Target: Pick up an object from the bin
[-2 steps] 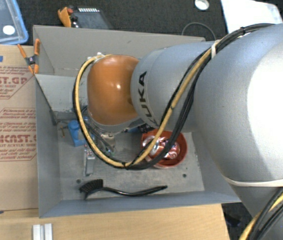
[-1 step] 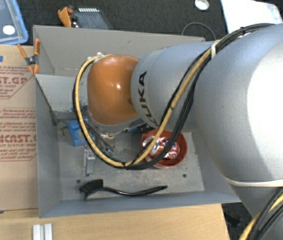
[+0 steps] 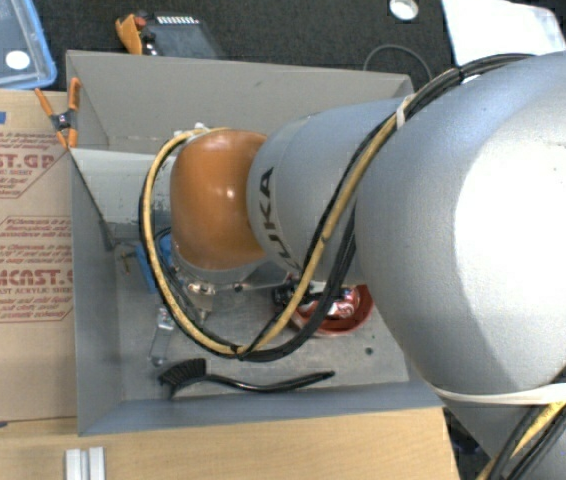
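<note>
My gripper (image 3: 209, 288) reaches down into the middle of the bin, and I see just its metal body under the wrist. A black brush (image 3: 189, 373) with a long thin curved handle lies along the bin's front wall, just in front of the gripper. A small silvery piece (image 3: 163, 330) lies on the floor to the gripper's front left. A blue thing (image 3: 149, 260) peeks out at its left, mostly hidden. A red round thing (image 3: 345, 309) lies to its right, half covered by the arm.
The arm with its orange wrist cover and looped cables hides the bin's middle and right. The bin's left wall slopes close to the gripper, and the front wall is just beyond the brush.
</note>
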Action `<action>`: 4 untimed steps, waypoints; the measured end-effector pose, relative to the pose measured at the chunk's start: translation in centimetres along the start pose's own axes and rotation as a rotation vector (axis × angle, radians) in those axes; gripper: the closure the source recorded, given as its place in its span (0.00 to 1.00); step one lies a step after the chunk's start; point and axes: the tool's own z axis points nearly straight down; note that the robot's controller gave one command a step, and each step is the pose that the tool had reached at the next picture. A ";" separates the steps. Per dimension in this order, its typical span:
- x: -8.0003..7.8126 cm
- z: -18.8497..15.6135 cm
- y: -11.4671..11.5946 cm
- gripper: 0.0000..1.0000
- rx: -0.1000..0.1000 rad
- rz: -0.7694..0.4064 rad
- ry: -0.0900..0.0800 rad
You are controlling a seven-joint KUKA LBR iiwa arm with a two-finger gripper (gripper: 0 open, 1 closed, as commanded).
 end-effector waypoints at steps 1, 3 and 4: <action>-5.8 3.9 -5.7 1.00 0.001 -0.255 -0.001; -7.0 6.1 -4.7 1.00 -0.002 -0.212 -0.002; -5.0 7.1 -0.2 1.00 -0.003 -0.220 -0.004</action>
